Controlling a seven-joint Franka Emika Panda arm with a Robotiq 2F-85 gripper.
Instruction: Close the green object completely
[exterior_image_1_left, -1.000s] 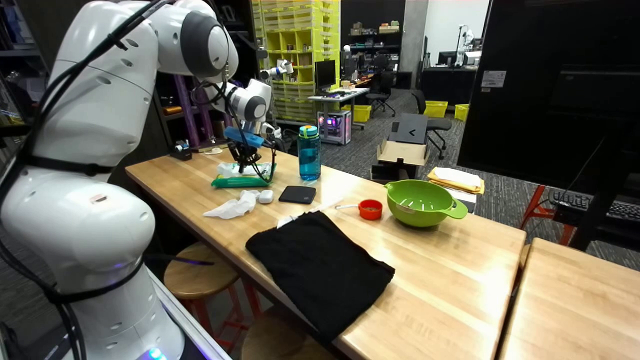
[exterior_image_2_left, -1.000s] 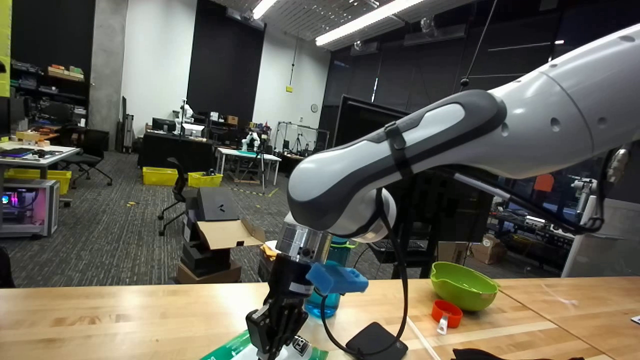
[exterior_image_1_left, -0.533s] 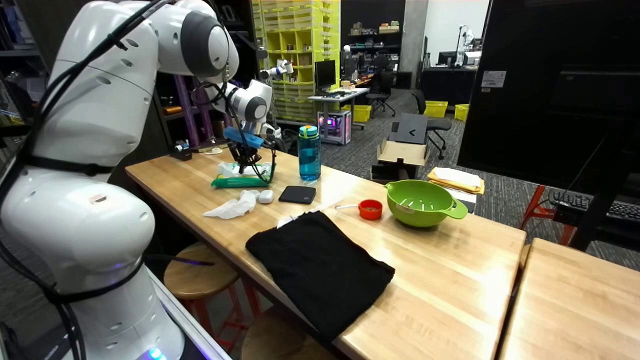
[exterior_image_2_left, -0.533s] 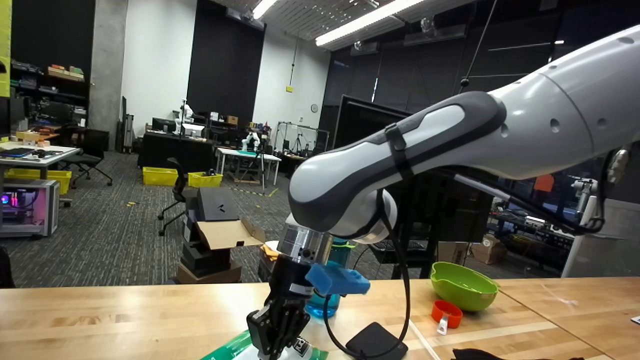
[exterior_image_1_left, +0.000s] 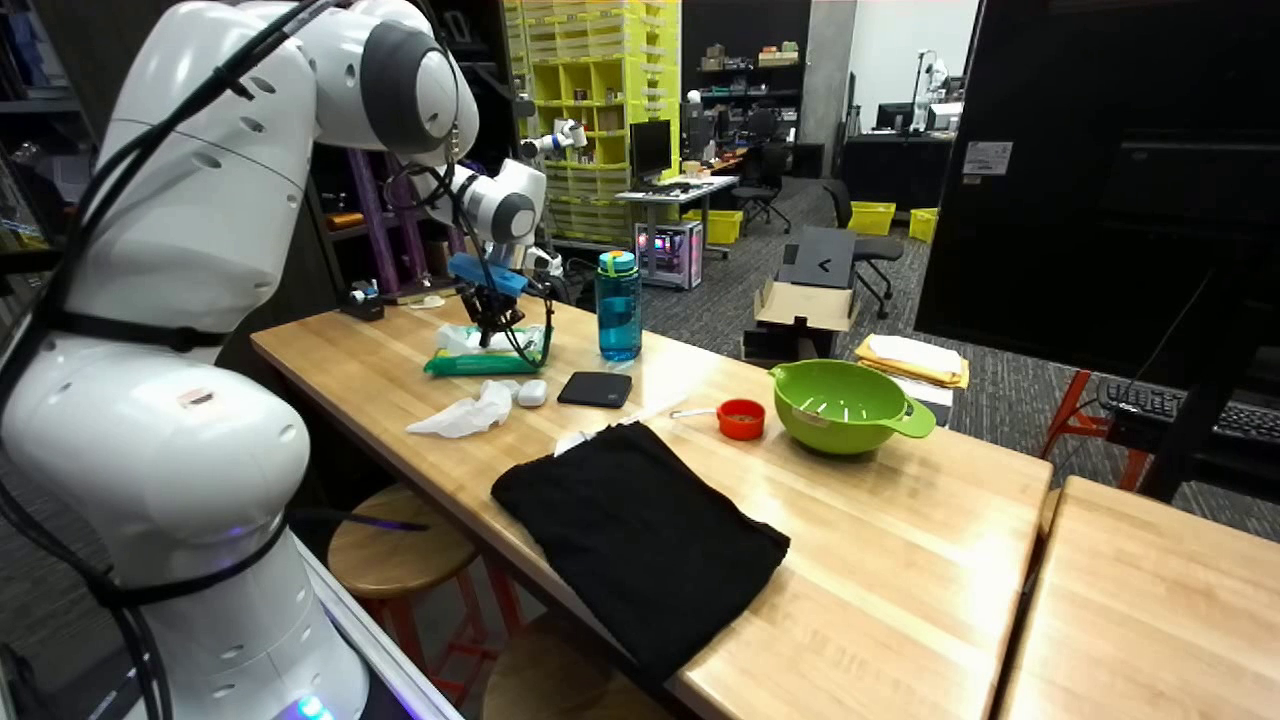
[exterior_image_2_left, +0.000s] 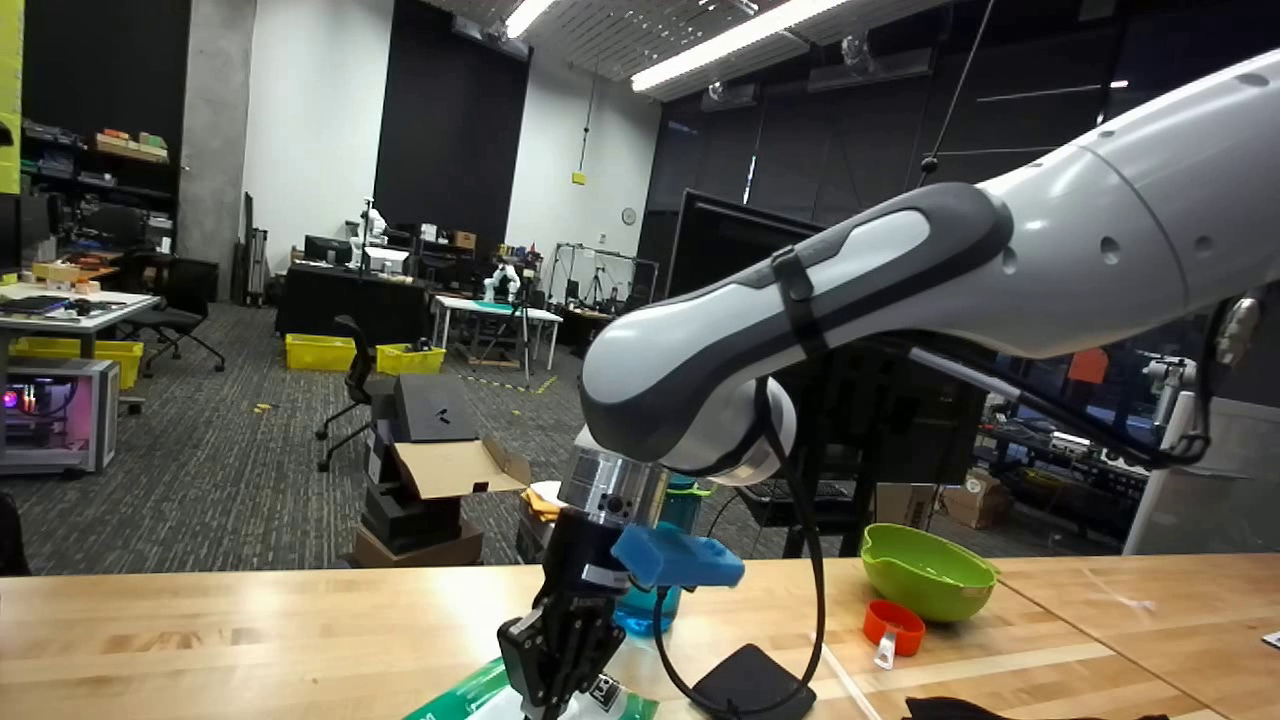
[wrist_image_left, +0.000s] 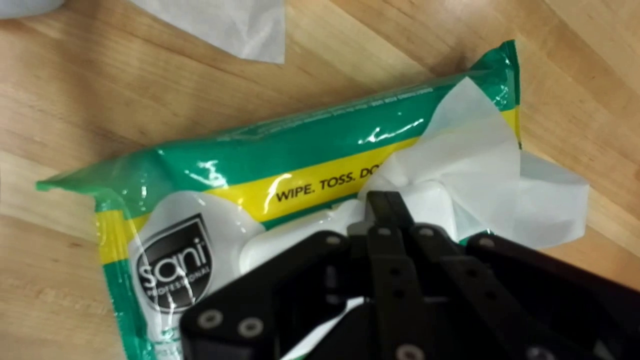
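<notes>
The green object is a soft green, yellow and white wipes pack (wrist_image_left: 295, 145) lying flat on the table. It also shows in both exterior views (exterior_image_1_left: 485, 365) (exterior_image_2_left: 465, 692). Its white plastic lid (wrist_image_left: 431, 200) lies along the middle, largely hidden under my fingers. A white wipe (wrist_image_left: 475, 155) sticks out over the lid's right part and past the pack's edge. My gripper (wrist_image_left: 384, 196) is shut, its fingertips together, pointing down at the lid. I see nothing between them. It also shows above the pack in both exterior views (exterior_image_1_left: 484, 340) (exterior_image_2_left: 545, 700). Whether the tips press on the lid is hard to tell.
A teal bottle (exterior_image_1_left: 619, 312) stands beside the pack. A black flat case (exterior_image_1_left: 595, 389), small white case (exterior_image_1_left: 532, 393) and crumpled tissue (exterior_image_1_left: 465, 412) lie near it. Farther along are a red cup (exterior_image_1_left: 741, 420), green bowl (exterior_image_1_left: 840, 405) and black cloth (exterior_image_1_left: 645, 540).
My gripper has shifted slightly to the right in the second exterior view. The pack has slid very slightly the same way. The gripper looks shut throughout.
</notes>
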